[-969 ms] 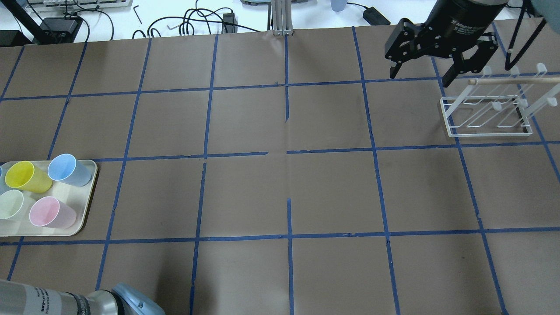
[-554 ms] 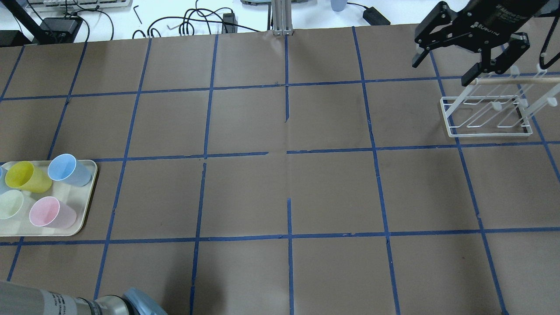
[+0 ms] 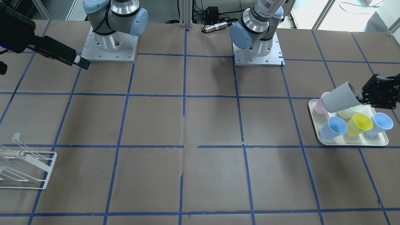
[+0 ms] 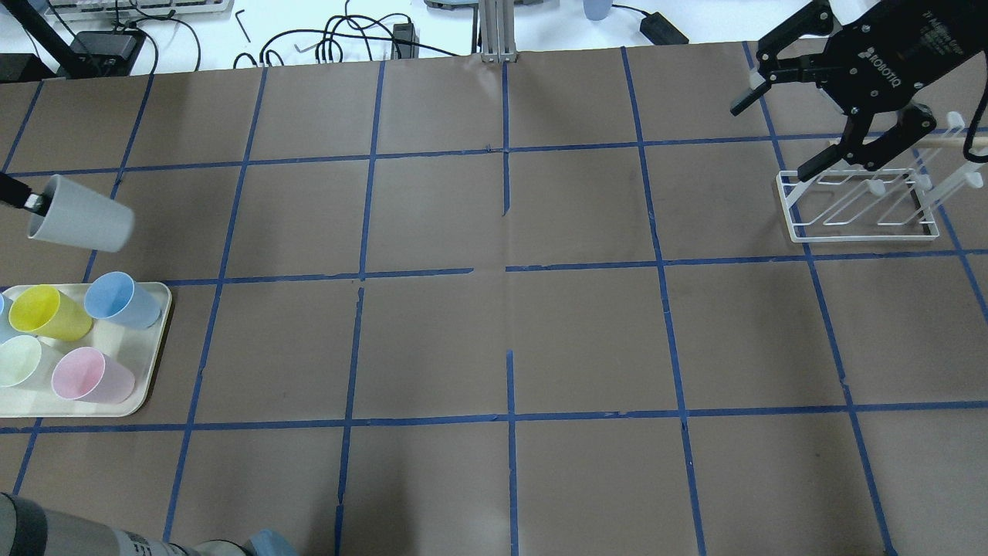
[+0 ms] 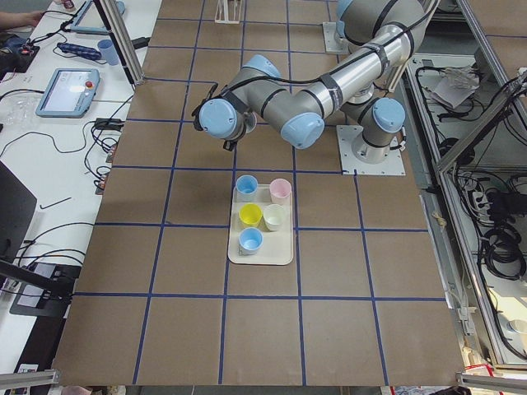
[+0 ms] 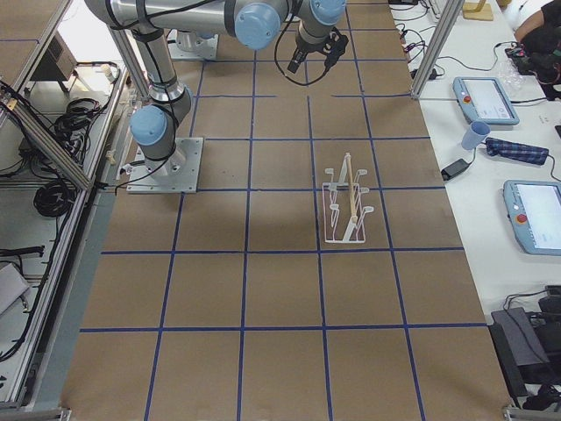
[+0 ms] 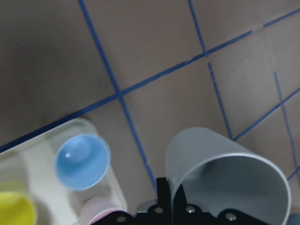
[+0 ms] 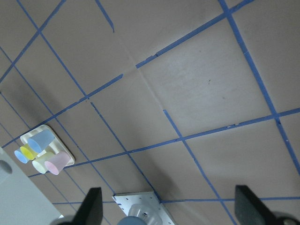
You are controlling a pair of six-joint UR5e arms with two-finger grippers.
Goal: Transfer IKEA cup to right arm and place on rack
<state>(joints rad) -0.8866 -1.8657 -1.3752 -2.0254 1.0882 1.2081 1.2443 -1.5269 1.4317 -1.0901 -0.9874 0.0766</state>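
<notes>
- Since 0.6 s ago the small grey plastic tapered cup (image 4: 81, 224) has come into the overhead view at the left edge of the brown paper-covered table w/ blue tape grid (image 4: 432, 340).
- Black two-finger right gripper (image 4: 774, 135) has shifted toward the right edge and turned. Its fingers stay spread wide, nothing btwn them.
- Black two-finger left gripper (image 3: 362, 96) pinches the cup's wall at the rim. The wrist cam shows a finger tight against the outside of the rim.
- Cup is off the table, lying nearly on its side: mouth toward the left gripper, narrow base toward the table's middle.
- Cup hangs by the left edge, over or just past the far side of the cream rectangular tray (image 4: 147, 347). The views disagree, so can't tell which.
- Tray sits at the left edge, approx mid-depth. It holds a yellow cup (image 4: 42, 313), light blue cup (image 4: 120, 301), pale green cup (image 4: 15, 359) and pink cup (image 4: 89, 374), all upright. Front view shows a 2nd light blue cup (image 3: 379, 123) too.
- White wire rack w/ slanted prongs and pale wooden dowel (image 6: 348, 209) stands near the far right corner, no cup on it.
- Right gripper is raised in the air by the rack, apart from it.
</notes>
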